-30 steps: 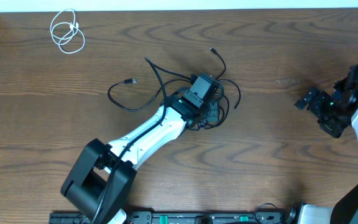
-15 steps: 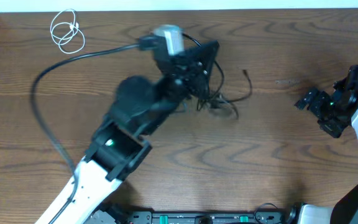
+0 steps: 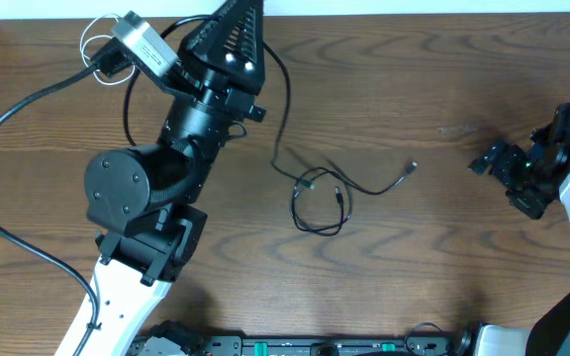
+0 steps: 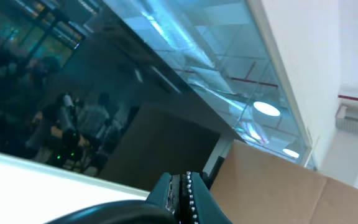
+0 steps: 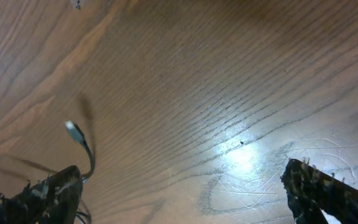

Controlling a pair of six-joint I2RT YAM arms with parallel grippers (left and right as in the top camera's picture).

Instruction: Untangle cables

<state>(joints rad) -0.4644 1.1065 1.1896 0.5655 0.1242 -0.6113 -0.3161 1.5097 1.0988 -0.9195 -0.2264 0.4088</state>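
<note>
Overhead looks straight down; left wrist faces up, right wrist close above table (image 5: 185, 93)

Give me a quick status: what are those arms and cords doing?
Left tool shut on thin black cord, raised high. Right tool open, empty. Second black cord looped on wooden table, meeting the first; white coiled cord apart. Nothing blocking.

Left arm (image 3: 127, 193) shows white links, black joints, black cable (image 3: 38, 93).

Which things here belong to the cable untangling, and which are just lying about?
Part of the job:
raised black cable
looped black cable

Just there:
white cable
thick arm cable
wooden table
</note>
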